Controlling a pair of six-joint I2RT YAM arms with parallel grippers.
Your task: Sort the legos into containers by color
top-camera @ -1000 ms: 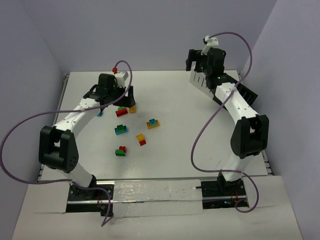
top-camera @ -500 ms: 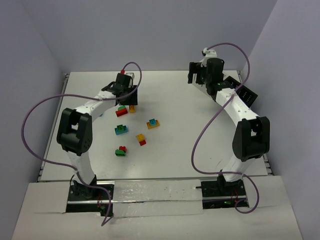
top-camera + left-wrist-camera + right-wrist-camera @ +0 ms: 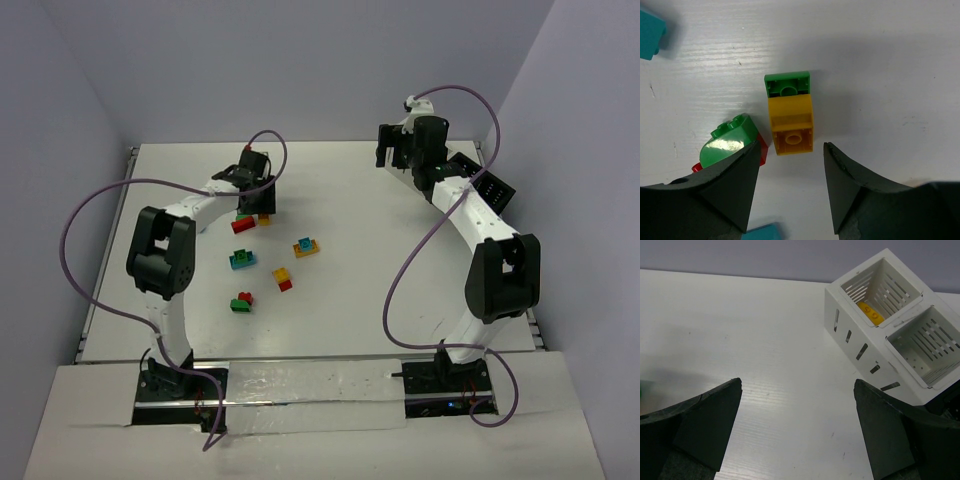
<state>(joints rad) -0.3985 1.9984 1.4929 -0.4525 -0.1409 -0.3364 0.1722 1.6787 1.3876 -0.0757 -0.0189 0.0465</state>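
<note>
from above, a white worktop (image 3: 350, 310) is seen, closed in by pale lilac walls (image 3: 300, 60) on three sides. the left pincer (image 3: 256, 200) is poised at the far left-centre, just over a red-and-green pair (image 3: 242, 224) and a yellow-orange brick (image 3: 265, 218). four more lego clusters are counted nearer the bases: a teal-and-green one (image 3: 243, 259), a yellow-teal-orange one (image 3: 306, 246), a yellow-and-red one (image 3: 283, 279) and a green-and-red one (image 3: 241, 302). the right pincer (image 3: 390, 150) is held at the far right, well apart from all six, with a black container (image 3: 490, 188) beside its arm.

in the left wrist view, the jaws are seen apart with nothing clamped. the yellow-orange brick, joined to a green brick (image 3: 787, 84), lies on the worktop just ahead of the gap. the red-and-green pair is partly covered by the left finger (image 3: 725, 190); whether it is touched cannot be told. two teal bricks (image 3: 650, 32) (image 3: 762, 232) are cut off at the frame edges.

in the right wrist view, the jaws are spread wide above bare worktop, nothing held. two white slotted containers (image 3: 855, 335) are seen at the upper right, side by side; one yellow brick (image 3: 870, 312) lies in the farther one.
</note>
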